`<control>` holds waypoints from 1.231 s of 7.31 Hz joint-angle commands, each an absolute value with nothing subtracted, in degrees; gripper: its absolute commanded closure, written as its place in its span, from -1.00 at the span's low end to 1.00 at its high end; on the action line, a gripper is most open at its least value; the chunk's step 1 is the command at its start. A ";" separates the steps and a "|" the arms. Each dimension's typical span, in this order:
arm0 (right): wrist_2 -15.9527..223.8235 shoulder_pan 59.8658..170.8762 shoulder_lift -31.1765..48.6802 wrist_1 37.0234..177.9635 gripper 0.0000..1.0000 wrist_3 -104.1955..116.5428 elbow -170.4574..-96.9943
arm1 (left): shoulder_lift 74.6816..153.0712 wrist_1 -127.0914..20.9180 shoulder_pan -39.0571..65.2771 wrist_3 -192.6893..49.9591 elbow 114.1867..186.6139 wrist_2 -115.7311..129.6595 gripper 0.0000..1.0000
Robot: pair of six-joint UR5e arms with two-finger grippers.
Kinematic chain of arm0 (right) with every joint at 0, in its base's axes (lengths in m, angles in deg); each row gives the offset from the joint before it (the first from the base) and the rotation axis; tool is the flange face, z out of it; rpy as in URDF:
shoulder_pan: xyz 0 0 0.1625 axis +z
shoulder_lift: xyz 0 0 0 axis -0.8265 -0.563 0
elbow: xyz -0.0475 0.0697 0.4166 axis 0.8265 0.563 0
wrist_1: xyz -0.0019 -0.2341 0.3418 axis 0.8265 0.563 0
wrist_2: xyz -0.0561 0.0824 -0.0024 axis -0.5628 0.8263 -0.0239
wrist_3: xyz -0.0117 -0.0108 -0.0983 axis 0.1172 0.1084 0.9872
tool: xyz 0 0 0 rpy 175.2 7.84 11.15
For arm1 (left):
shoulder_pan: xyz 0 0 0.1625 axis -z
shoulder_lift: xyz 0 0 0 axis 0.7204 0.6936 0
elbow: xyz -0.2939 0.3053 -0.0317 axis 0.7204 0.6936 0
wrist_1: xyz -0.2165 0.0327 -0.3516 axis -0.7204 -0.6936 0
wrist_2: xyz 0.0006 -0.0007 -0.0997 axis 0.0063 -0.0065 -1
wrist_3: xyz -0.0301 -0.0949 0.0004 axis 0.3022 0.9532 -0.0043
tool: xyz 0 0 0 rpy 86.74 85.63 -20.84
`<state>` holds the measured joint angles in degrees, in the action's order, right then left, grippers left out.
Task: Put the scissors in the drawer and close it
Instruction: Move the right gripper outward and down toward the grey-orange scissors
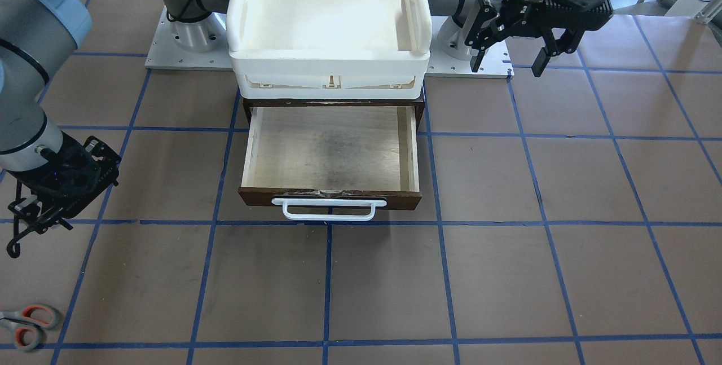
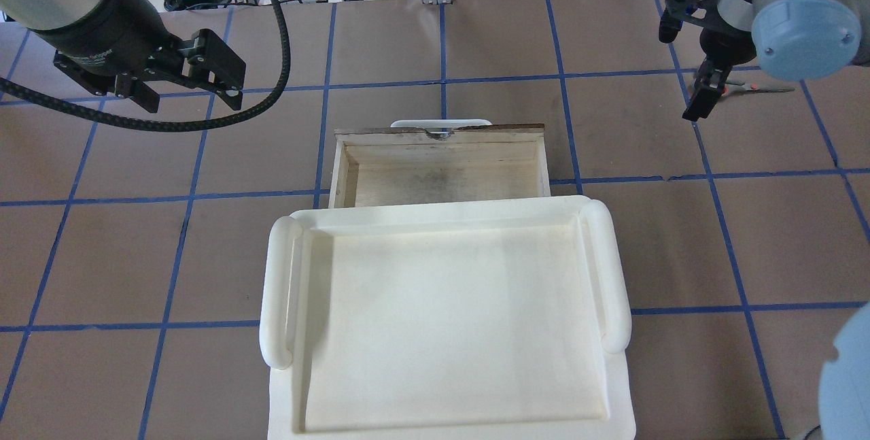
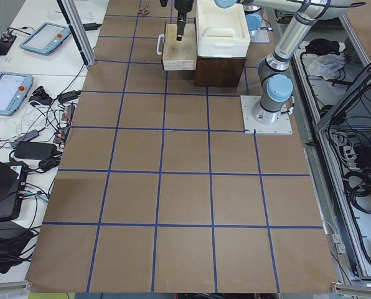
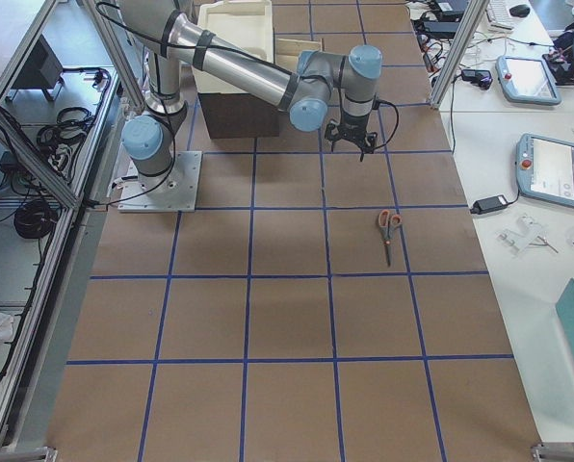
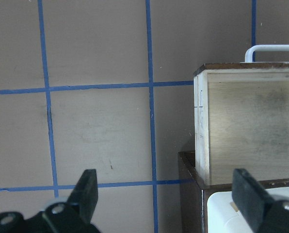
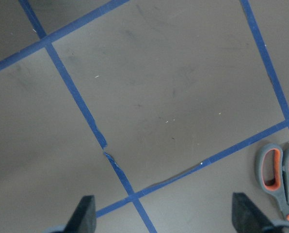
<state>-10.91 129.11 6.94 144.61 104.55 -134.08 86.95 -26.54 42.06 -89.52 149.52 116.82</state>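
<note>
The scissors (image 1: 27, 322) lie flat on the table, grey handles with orange lining; they also show in the exterior right view (image 4: 388, 229) and at the lower right of the right wrist view (image 6: 279, 175). My right gripper (image 1: 25, 231) hangs open and empty above the table, short of the scissors; its view shows both fingers spread (image 6: 166, 216). The dark brown drawer (image 1: 330, 150) is pulled open, its pale interior empty, with the white bar handle (image 1: 329, 210) on its front. My left gripper (image 1: 507, 65) is open and empty, raised beside the drawer cabinet (image 5: 166, 194).
A white plastic tray (image 1: 330, 69) sits on top of the cabinet above the drawer. The arm bases stand behind it. Blue tape lines grid the brown table. Cables and tablets lie beyond the table's edge in the side views.
</note>
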 commanded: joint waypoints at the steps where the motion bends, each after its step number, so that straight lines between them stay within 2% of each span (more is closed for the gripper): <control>1: -8.47 123.96 10.26 146.50 -0.94 116.07 -132.94 | 86.99 -26.54 42.07 -89.52 149.52 116.83 -1.00; 3: -8.47 121.32 15.78 155.93 -0.94 127.46 -130.74 | 86.90 -26.54 42.07 -89.52 149.52 116.83 -1.00; 7: -8.56 117.98 23.00 157.05 -0.96 134.29 -124.24 | 86.99 -26.54 42.07 -89.52 149.52 116.83 -1.00; 9: -9.26 117.79 25.37 157.13 -0.97 133.95 -123.26 | 87.07 -26.54 42.07 -89.52 149.52 116.83 -1.00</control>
